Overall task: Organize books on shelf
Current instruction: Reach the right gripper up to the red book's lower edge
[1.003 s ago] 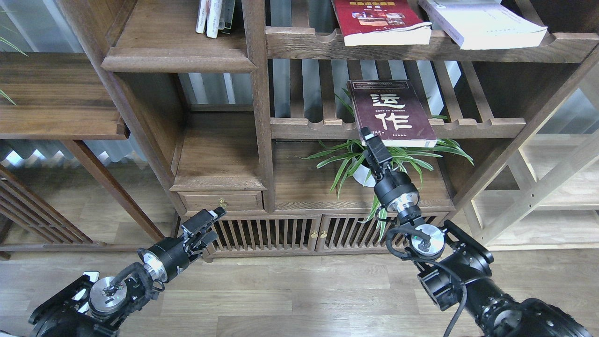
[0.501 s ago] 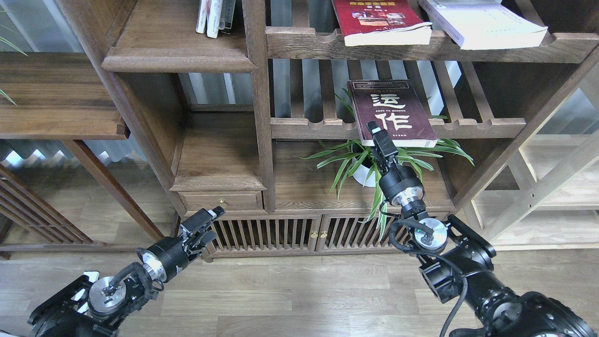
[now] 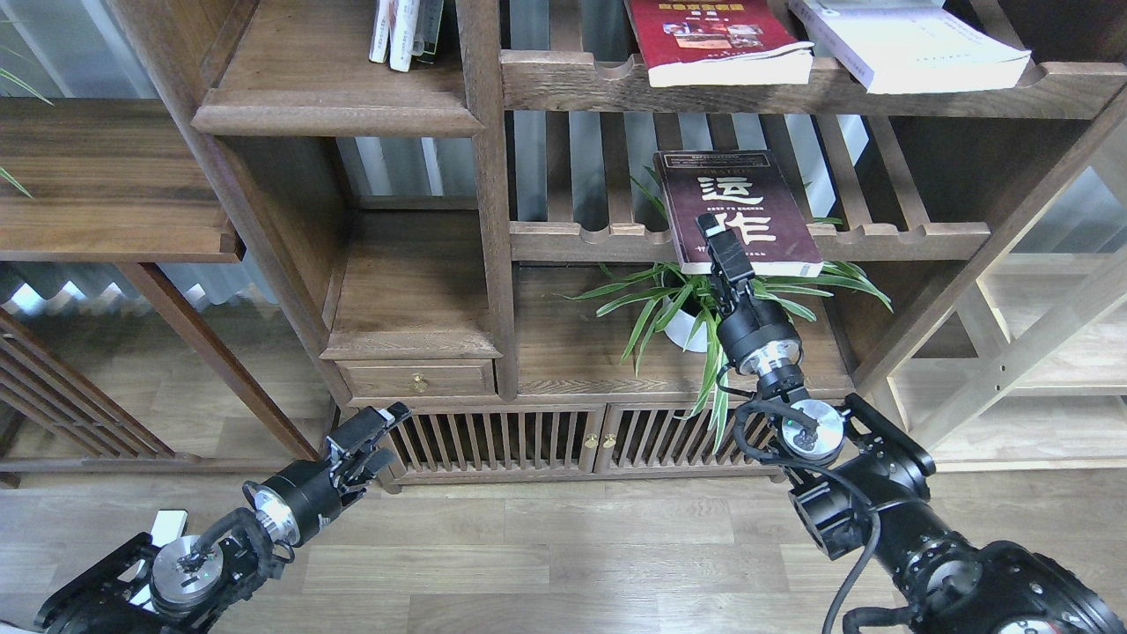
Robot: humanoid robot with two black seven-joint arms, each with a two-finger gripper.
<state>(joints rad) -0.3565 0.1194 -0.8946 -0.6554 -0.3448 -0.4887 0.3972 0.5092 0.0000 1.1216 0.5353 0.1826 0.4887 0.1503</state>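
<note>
While maroon book [image 3: 738,210] is lying flat on slatted rack [image 3: 607,239], overhanging its rail, right gripper [image 3: 720,245] is sitting at its near edge; grip state unreadable. Should be pinching deep, lifting level. Left gripper [image 3: 374,438] is hanging parted, idle.

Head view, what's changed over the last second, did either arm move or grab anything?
The right gripper has moved slightly, staying at the near edge of the maroon book; whether it has taken hold cannot be told. The left gripper has dropped lower and drawn back toward the left. The maroon book, the red book, the white book and the potted plant have not shifted.
</note>
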